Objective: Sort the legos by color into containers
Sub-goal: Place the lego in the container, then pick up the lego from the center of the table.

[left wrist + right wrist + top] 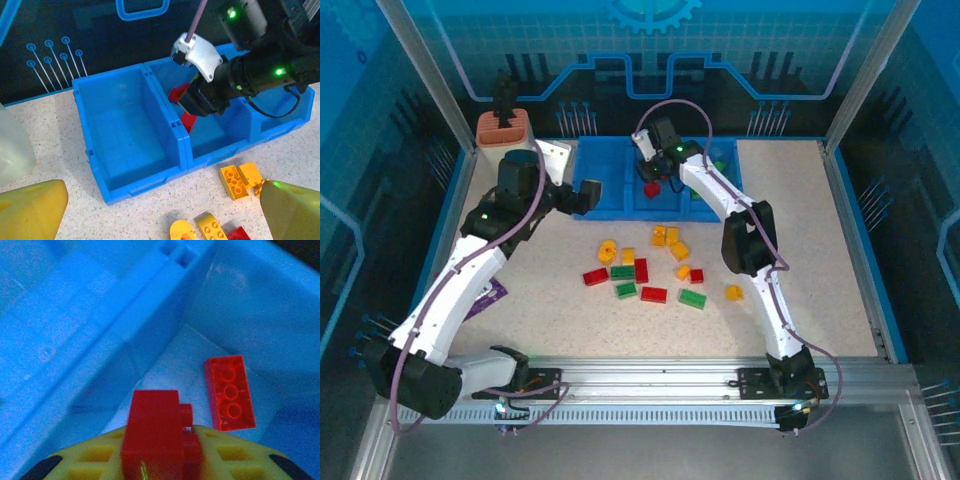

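Right gripper: positioned over the middle compartment of the blue tray, which stands against the far edge of the table, about midway along it. The jaws are nearly closed, with a red brick clamped between the yellow fingers. In the left wrist view this brick hangs below the fingertips, close to the divider on the compartment's left side and clear of the floor.

Second red brick: lying flat on the floor of the same middle compartment, studs down, apart from the held one.

Right compartment: green pieces are partly visible past the right arm. Their number cannot be told.

Left gripper: jaws fully spread and holding nothing. It hangs high over the tray's left end, at the left compartment. Its two yellow fingers frame the lower corners of its own camera view.

Loose legos: red, green and yellow pieces scattered across the centre of the table, between the tray and the near edge. One yellow piece lies apart, towards the right edge.

Other items: a cream-and-orange holder at the far left corner, and a purple packet near the left edge, partly under the left arm.
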Tool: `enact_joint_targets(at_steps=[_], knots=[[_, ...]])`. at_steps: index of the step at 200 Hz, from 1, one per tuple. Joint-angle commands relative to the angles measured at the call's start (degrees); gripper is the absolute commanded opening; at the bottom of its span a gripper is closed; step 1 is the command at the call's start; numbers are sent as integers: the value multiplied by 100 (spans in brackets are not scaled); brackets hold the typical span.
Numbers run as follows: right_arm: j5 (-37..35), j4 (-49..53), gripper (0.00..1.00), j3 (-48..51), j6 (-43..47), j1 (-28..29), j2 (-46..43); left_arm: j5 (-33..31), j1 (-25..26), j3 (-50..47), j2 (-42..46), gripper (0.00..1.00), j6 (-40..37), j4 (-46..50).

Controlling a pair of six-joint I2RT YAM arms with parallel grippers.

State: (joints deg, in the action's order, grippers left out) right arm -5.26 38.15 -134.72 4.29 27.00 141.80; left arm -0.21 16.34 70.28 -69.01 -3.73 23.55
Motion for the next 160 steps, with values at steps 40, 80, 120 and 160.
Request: enact_joint_targets(at_steps=[40,80,120,160], knots=[[259,-161,44,212,57,-47,-457,-68,-17,90,42,99,-3,-11],[32,-213,46,1776,-74,141,-2177,-91,-17,215,21,99,-109,135],[-397,-98,51,4604,-1074,367,-4286,-204,-24,217,-36,99,-160,317],[-486,-304,64,6827,-1814,575,-5651,-56,-78,279,-93,99,56,500]])
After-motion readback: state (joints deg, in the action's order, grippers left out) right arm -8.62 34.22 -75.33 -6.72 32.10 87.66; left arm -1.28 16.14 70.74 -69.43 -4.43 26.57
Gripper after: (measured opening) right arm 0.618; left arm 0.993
